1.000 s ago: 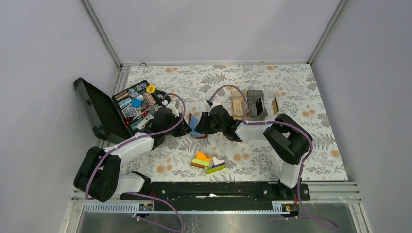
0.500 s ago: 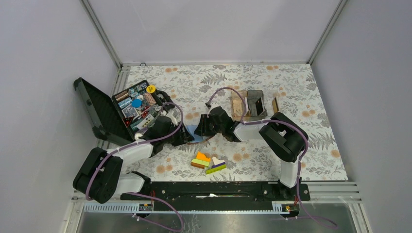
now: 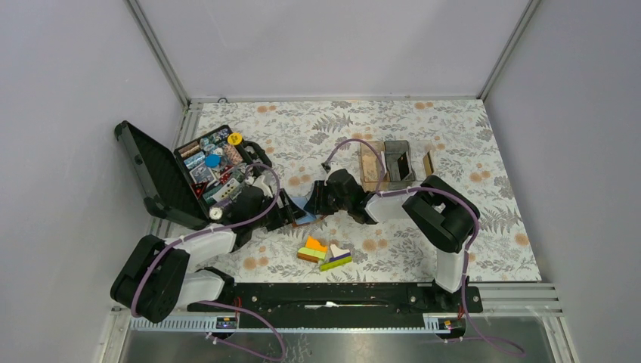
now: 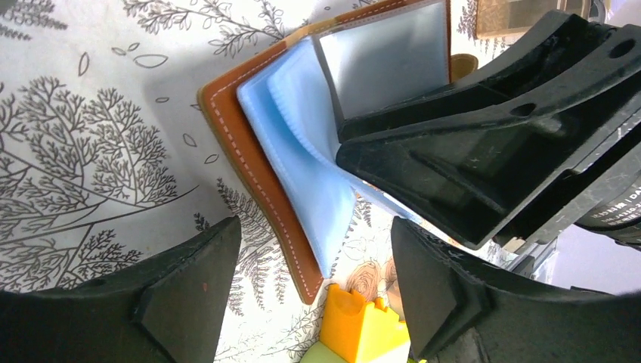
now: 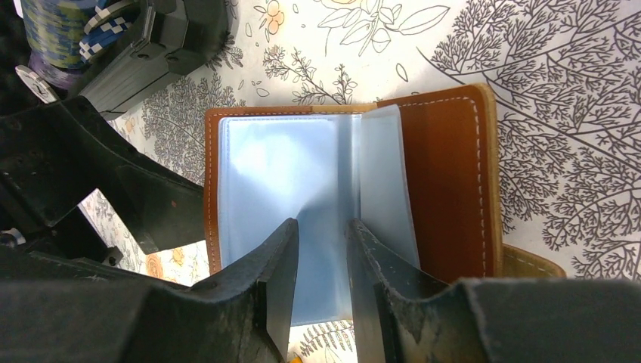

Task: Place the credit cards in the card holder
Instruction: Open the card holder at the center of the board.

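On floral table [image 3: 453, 136], open card holder [image 5: 446, 174].

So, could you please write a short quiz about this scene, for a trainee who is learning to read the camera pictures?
1. True or false: the card holder lies closed on the table, with its snap tab fastened.
2. Choose one. The jaws of the left gripper are: A) wide apart with nothing held, B) closed on a card, C) out of every view.
3. Fill in the missing word: the block nearest the card holder is ____ in colour.

Key: 1 false, it lies open; 2 A; 3 orange.
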Motion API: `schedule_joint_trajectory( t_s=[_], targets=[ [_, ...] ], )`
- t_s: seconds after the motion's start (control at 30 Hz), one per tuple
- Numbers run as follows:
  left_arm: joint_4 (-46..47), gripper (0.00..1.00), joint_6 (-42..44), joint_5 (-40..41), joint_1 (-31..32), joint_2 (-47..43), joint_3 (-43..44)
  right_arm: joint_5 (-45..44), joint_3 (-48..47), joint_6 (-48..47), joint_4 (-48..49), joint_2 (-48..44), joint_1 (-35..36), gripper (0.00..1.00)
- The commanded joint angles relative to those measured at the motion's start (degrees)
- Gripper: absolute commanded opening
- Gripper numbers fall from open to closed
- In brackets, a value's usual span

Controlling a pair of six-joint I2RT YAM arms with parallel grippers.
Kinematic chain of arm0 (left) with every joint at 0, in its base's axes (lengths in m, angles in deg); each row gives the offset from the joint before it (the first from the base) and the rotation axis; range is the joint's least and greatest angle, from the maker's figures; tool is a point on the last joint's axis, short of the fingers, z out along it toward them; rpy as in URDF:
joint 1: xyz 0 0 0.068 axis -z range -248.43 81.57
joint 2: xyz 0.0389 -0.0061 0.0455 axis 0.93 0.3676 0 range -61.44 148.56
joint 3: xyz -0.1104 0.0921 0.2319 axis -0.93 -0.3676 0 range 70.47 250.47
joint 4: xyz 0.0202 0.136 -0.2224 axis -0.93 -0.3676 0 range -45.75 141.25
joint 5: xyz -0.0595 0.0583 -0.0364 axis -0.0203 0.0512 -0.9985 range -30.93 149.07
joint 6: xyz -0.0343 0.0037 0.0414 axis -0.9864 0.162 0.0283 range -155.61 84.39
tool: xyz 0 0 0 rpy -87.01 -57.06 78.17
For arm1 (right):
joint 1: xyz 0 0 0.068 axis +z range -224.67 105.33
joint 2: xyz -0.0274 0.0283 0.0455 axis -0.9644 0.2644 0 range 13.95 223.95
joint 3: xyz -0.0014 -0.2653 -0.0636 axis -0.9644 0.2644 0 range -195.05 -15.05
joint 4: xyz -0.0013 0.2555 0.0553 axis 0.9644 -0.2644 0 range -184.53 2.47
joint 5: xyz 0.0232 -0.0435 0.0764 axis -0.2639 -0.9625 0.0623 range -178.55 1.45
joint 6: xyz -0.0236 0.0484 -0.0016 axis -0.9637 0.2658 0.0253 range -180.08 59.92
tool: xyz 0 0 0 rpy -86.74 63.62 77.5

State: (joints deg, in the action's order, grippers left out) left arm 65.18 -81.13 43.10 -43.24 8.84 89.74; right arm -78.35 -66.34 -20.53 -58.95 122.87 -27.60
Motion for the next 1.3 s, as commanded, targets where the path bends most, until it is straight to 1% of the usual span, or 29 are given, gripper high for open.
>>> schedule_joint_trajectory(
  t_s=[0.0,0.2,0.3,0.4,0.63,0.8,0.87,1.07,1.2,1.27],
  targets=[
    [8.05,0.76,-4.01,1.55,-0.38,0.15,-2.32,-0.6,1.39,-0.06,-0.26,-0.34,-0.31,0.37],
    [10.87,0.73,-6.66,3.18,-0.66,-1.21,-4.21,-0.93,1.54,0.26,-0.6,0.14,-0.32,0.36],
    [11.47,0.69,-7.61,5.38,-0.91,-3.63,-5.89,-1.39,1.67,0.26,-0.97,0.12,-0.36,0.36],
    [12.52,0.7,-8.38,5.65,-1.38,-4.12,-6.48,-1.58,1.63,0.32,-1.04,0.37,-0.31,0.36],
    [21.48,0.73,-12.19,1.63,-2.88,1.13,-7.66,-1.5,1.62,0.44,-1.29,0.61,-0.31,0.36],
    [24.51,0.71,-13.4,0.84,-3.13,3.65,-7.61,-1.75,1.84,0.35,-1.58,0.25,-0.31,0.35],
    [23.8,0.67,-13.01,1.22,-3.13,4.1,-7.37,-1.84,1.89,0.26,-1.6,0.15,-0.31,0.35],
    [21.03,0.45,-10.97,3.21,-3.15,4.93,-6.69,-1.72,2.11,0.26,-1.47,-0.35,-0.31,0.35],
    [19.59,0.33,-9.39,3.67,-3.14,6.73,-5.65,-1.26,1.94,0.18,-2.53,-1.29,-0.31,0.35],
    [18.88,0.22,-8.22,4.36,-3.13,7.45,-5.05,-1.09,2.04,0.21,-3.57,-2.48,-0.31,0.36]
  ],
)
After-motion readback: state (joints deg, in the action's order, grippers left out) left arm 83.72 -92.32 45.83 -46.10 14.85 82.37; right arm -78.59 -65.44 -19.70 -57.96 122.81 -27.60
